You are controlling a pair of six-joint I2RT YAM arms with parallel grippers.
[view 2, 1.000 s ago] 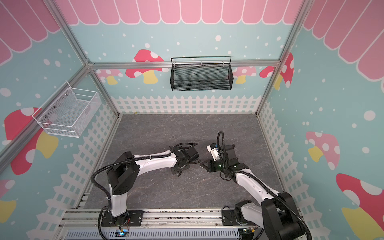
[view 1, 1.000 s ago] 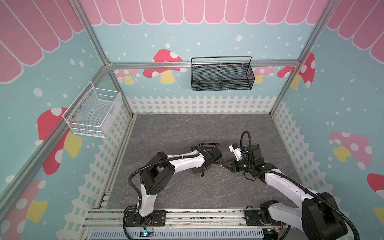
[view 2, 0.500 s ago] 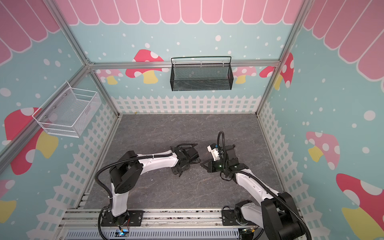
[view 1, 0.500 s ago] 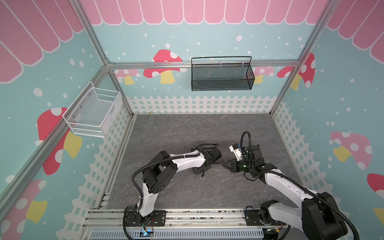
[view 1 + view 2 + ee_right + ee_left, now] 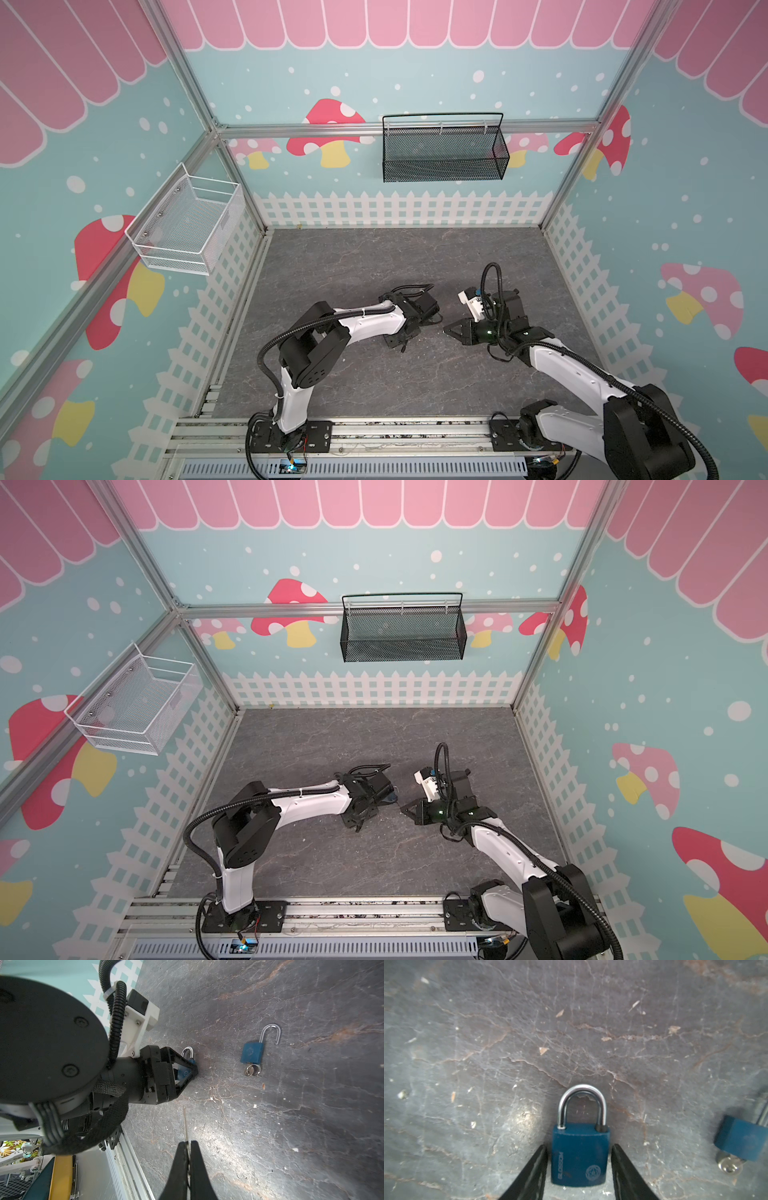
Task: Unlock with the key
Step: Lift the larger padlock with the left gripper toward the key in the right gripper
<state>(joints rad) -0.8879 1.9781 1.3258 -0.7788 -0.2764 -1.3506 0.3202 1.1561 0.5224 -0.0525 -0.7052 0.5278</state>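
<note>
a robot lab cell dressed as a playroom: aluminium frame, mushroom-and-fence printed walls, hung wire baskets, slate-look floor, arm bases bolted to a rail

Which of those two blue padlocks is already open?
The padlock lying apart, with a key in it: its shackle is swung out, while the other padlock, flanked by the left pincer, is closed.

Both arms reach in from the near side, tips close together mid-scene.
The left arm stretches right, wrist tipped down, with the left end effector fingers parted. The right arm bends left, and the right end effector is pinched on the key.
</note>
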